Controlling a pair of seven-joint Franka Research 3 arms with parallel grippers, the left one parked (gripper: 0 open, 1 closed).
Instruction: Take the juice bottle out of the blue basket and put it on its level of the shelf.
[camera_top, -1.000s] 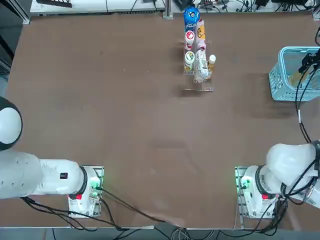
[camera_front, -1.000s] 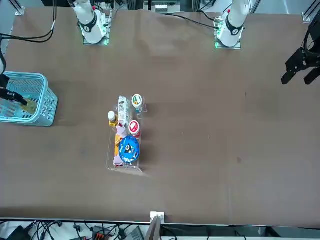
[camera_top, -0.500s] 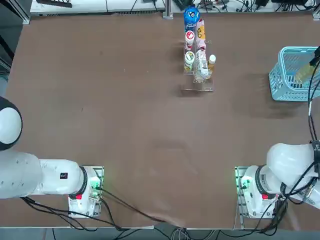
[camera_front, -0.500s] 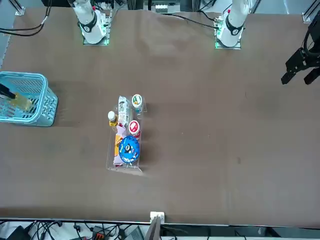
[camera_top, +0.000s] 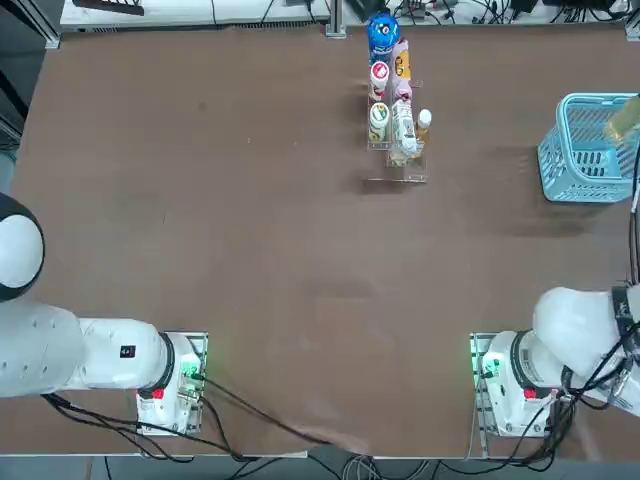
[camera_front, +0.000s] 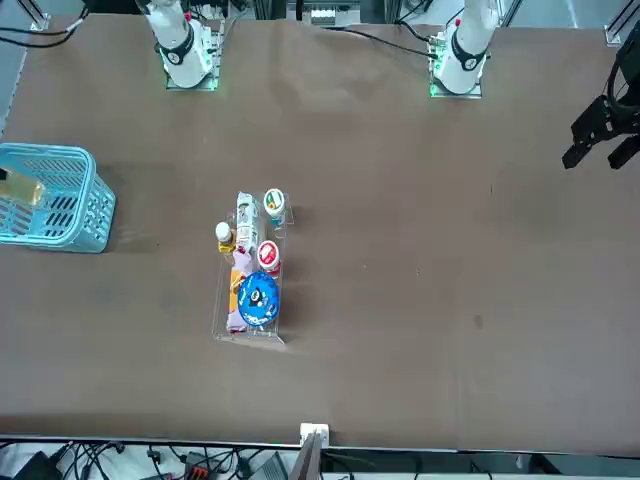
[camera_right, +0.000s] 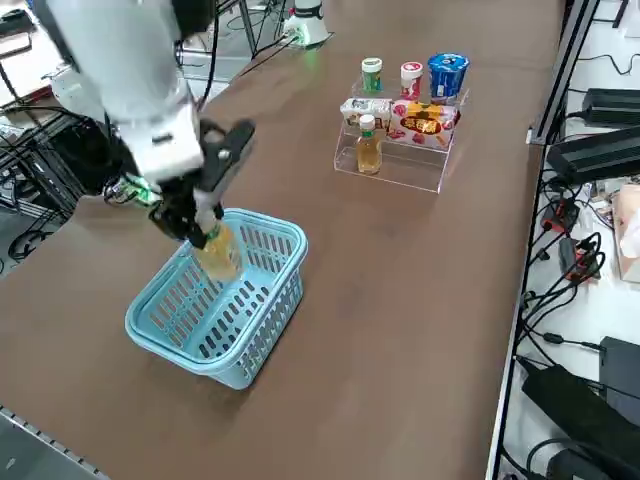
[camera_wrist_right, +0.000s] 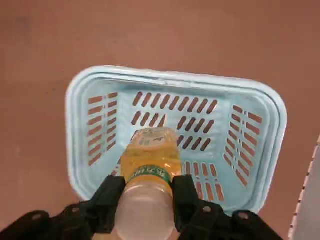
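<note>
A robotics lab: robot arms (camera_top: 590, 330) bolted beside a bare table (camera_top: 280, 260), loose cables (camera_right: 570, 260) alongside

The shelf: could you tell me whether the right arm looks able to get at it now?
Probably yes: the right claw grips the bottle over the basket, and only bare table shows before the shelf.

Juice bottle (camera_top: 624, 119) overlaps the blue basket's (camera_top: 560, 165) right part.

The basket (camera_right: 218, 298) is light blue. The bottle (camera_wrist_right: 151, 161) shows yellow-orange juice and a green band with pale lettering.
</note>
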